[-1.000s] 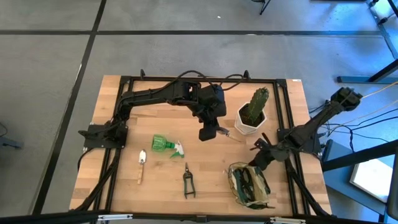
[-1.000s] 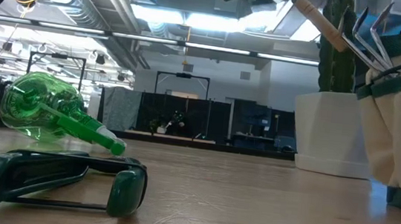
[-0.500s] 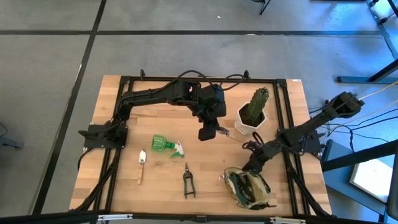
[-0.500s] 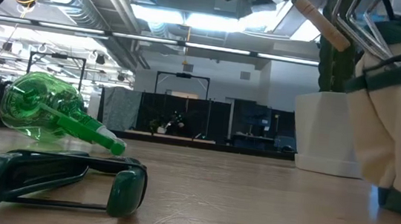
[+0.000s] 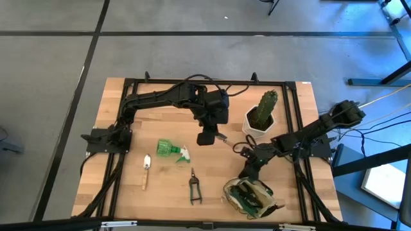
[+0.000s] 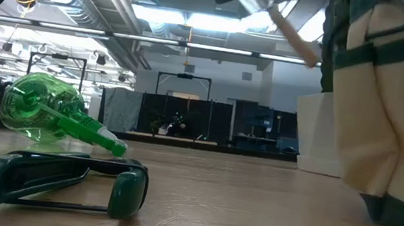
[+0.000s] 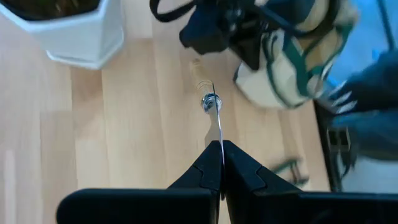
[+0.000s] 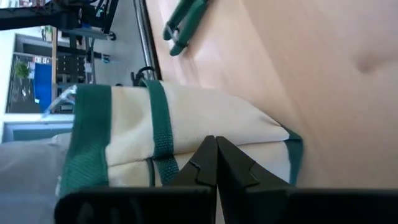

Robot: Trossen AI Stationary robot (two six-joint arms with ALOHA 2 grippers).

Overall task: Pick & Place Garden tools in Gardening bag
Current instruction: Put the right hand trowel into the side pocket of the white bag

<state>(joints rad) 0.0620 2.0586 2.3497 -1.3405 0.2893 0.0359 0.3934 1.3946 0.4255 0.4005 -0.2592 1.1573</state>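
Trowel (image 5: 226, 140) held by the left tool (image 5: 207, 136), whose fingers are pinched tight on the silver blade in the left wrist view, with the wooden handle pointing away from the tool toward the gardening bag (image 5: 250, 196). From the left tool the bag lies at about 5 o'clock in the high view, near but apart, and the trowel's long axis runs roughly toward 4 o'clock, so the handle end leads toward the bag mouth. Right tool (image 5: 244, 173) sits just at the bag's upper rim, at 12 o'clock of the bag; its fingers look closed on the bag's fabric edge in the right wrist view, though the contact itself is hard to confirm. Left arm carries the tool to be placed; right arm is nearer the bag. On the worktop (image 5: 160, 186), well apart at 9 o'clock of the bag: pruning shears (image 5: 193, 187), second trowel (image 5: 146, 171), green spray bottle (image 5: 173, 149). Cactus pot (image 5: 259, 122) stands at 12 o'clock of the bag. Bag contents are dark and tangled; cannot count them. Low view cuts off the bag's top and part of the carried trowel's blade.
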